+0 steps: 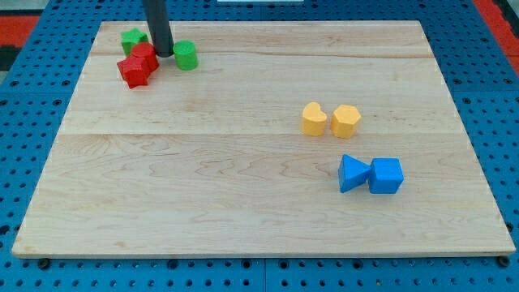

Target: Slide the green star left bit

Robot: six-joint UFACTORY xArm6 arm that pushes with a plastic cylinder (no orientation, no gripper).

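Far left corner: green star (132,37) behind two touching red blocks (138,66). My tip (165,53) just right of them, between red pair and green cylinder (186,55). No claw on rig, bare rod. Star looks unpushed; leftward nudge remains. Right: yellow pair (330,119), blue pair (371,173).

The green star (132,38) lies flat on the wooden board, near its top left corner. Only its upper part shows, because red blocks sit just in front of it. Its points are hard to see clearly.
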